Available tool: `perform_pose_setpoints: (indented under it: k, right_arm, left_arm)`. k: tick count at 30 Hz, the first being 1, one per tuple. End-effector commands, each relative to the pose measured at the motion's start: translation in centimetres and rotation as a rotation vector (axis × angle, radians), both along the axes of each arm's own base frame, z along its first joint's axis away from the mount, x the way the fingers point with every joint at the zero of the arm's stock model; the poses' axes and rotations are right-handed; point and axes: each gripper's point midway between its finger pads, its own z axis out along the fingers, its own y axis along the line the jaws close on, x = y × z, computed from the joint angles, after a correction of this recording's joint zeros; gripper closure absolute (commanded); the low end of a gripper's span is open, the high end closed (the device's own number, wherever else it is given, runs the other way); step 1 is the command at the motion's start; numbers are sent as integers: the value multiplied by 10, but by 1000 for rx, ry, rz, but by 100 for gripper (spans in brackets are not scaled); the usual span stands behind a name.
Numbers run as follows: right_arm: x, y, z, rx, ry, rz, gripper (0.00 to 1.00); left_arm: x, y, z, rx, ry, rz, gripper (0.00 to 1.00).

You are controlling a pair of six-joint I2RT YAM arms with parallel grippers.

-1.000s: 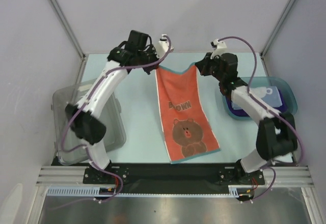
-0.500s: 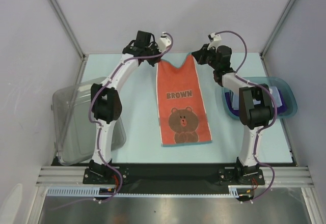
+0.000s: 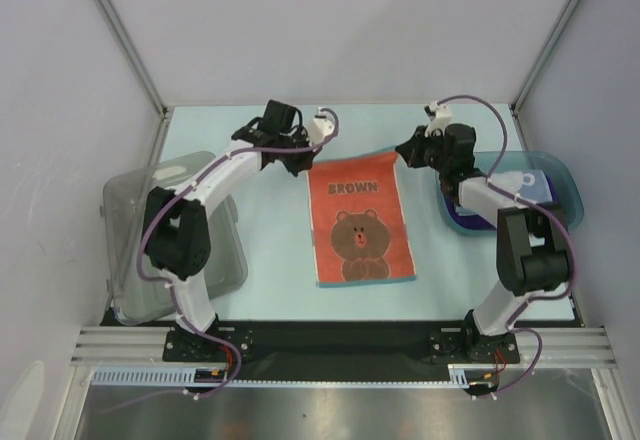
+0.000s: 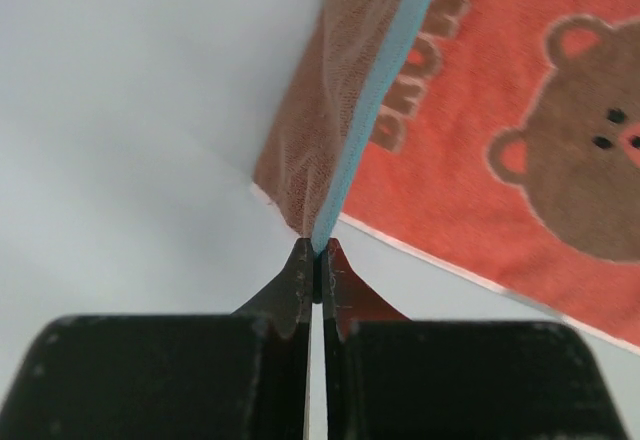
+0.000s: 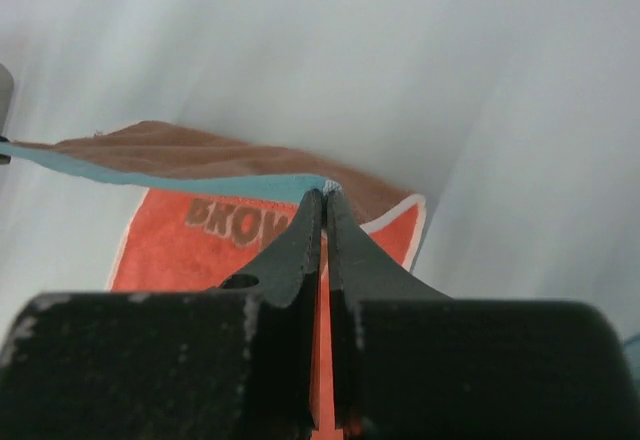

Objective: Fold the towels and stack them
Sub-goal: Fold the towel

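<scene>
Both pairs of jaws are pressed together, and each one pinches a far corner of the orange towel (image 3: 360, 225). At the left side of the table (image 3: 275, 250) stands a clear plastic bin (image 3: 125, 250). Next to it, the left jaws hold the far left corner of the towel at its light blue border. The towel lies in the middle of the table, with a brown bear and the word BROWN facing up. Its far edge is raised a little. The right jaws hold the far right corner. At the right, a teal tray (image 3: 570, 195) holds a light blue towel (image 3: 525, 182) on a dark purple towel (image 3: 455, 218).
</scene>
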Motion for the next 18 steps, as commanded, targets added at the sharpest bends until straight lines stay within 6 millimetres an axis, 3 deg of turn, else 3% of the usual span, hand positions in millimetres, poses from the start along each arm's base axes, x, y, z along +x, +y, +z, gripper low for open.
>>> perform_pose_setpoints:
  k: [1,2,3,5,7,8,10,12,14,15,17,18]
  right_arm:
    - [-29,-8,8,-11,2,-25,100]
    - [-35,-9,5,-7,17,-27,100]
    - [-44,-9,6,6,30,-30,100]
    - [-59,-11,-9,4,88,-49,100]
    - [-73,-12,-14,-21,130,-74,100]
    - [-88,-4,-26,-41,160,-57,100]
    - [-105,-2,-28,-57,176,-64,100]
    - [-123,-3,-43,-73,231,-78,100]
    - [-132,-11,-42,-99,233,-132,100]
    - [-144,-12,-53,-125,273,-137,100]
    - [-152,-19,-45,-115,268,-196,100]
    - [-165,-21,-56,-131,317,-190,100]
  left_arm:
    - [-23,-5,28,-47,-62,-4,100]
    - [-35,-4,18,-29,-36,-8,99]
    - [-44,-4,20,-30,-34,-14,100]
    - [-64,-3,5,-27,23,-4,100]
    - [-78,-4,6,-44,35,-14,100]
    - [-92,-5,-6,-37,68,-20,100]
    - [-108,-7,-7,-40,78,-47,100]
    - [-125,-10,-15,-26,125,-61,100]
    - [-140,-12,-16,-26,163,-70,100]
    - [-146,-12,-17,-20,169,-74,100]
    - [-159,-14,-17,-16,158,-85,100]
    - [-164,-15,-17,-17,158,-91,100]
